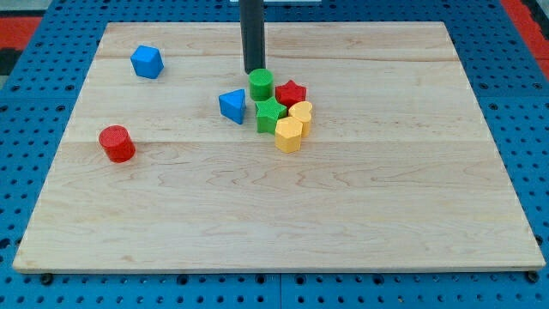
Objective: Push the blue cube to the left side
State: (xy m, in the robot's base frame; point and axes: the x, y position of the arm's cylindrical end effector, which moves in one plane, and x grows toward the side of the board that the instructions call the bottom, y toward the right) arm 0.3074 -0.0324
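The blue cube (147, 62) sits on the wooden board near the view's top left. My tip (254, 70) is at the end of the dark rod, to the right of the blue cube and well apart from it. It stands just above the green cylinder (261, 84), at its upper left edge, close to touching it.
A cluster sits right of centre: the green cylinder, a red star (292, 92), a green star (269, 114), a yellow heart (301, 112) and a yellow hexagon (288, 135). A blue triangular block (232, 106) lies left of the cluster. A red cylinder (116, 142) stands at the left.
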